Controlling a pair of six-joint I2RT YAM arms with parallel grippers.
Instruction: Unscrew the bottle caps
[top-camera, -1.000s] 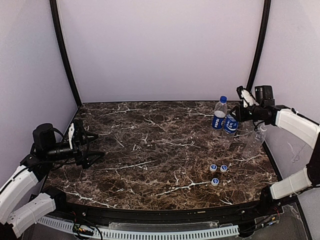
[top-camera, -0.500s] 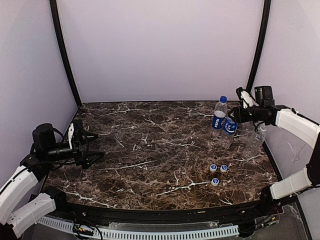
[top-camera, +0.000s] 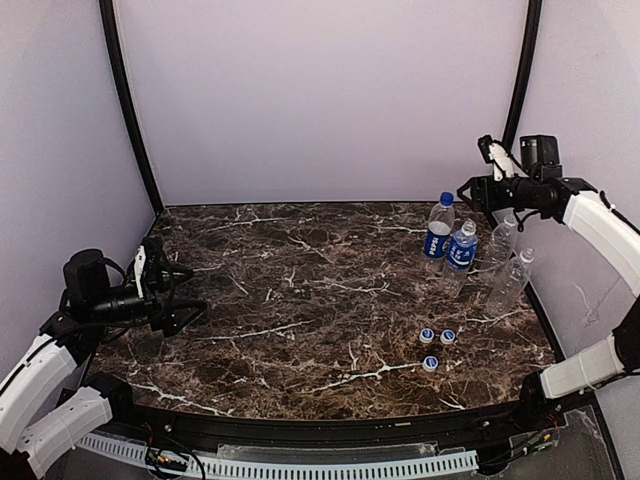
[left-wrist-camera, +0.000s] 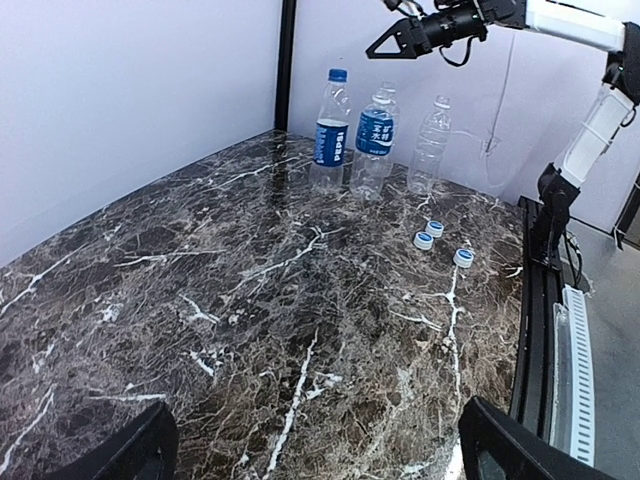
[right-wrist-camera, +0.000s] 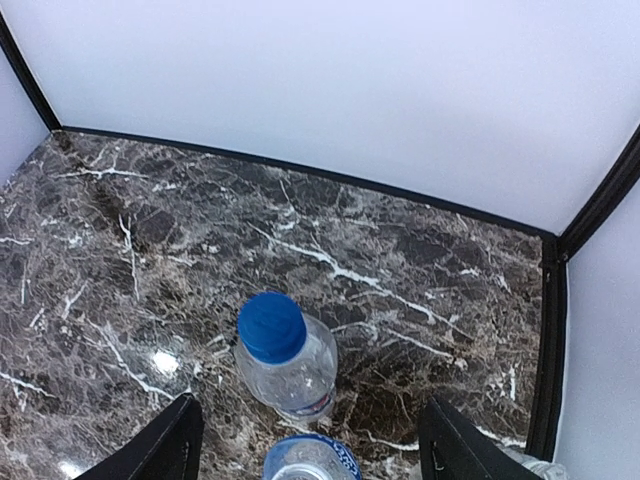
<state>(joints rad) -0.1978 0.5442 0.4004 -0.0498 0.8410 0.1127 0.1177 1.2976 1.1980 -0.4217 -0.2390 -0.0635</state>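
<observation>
Several bottles stand at the back right. One dark-labelled bottle (top-camera: 438, 230) carries a blue cap (top-camera: 446, 198). Next to it, a second labelled bottle (top-camera: 461, 246) has an open mouth. Two plain bottles (top-camera: 499, 240) (top-camera: 511, 280) stand further right. Three loose caps (top-camera: 427, 336) (top-camera: 448, 336) (top-camera: 430, 363) lie on the table in front. My right gripper (top-camera: 472, 188) is open and empty, hovering above the labelled bottles. In the right wrist view, the capped bottle (right-wrist-camera: 290, 365) and its cap (right-wrist-camera: 271, 326) sit below between my fingers (right-wrist-camera: 176, 442). My left gripper (top-camera: 186, 292) is open and empty at the far left.
The marble table (top-camera: 300, 290) is bounded by purple walls and black corner posts (top-camera: 518, 90). The left wrist view shows the bottles (left-wrist-camera: 331, 130) and loose caps (left-wrist-camera: 435, 228) far across the table, with the right gripper (left-wrist-camera: 388, 44) above them.
My right gripper has risen from beside the uncapped labelled bottle to well above the bottle tops. My left arm has shifted only slightly.
</observation>
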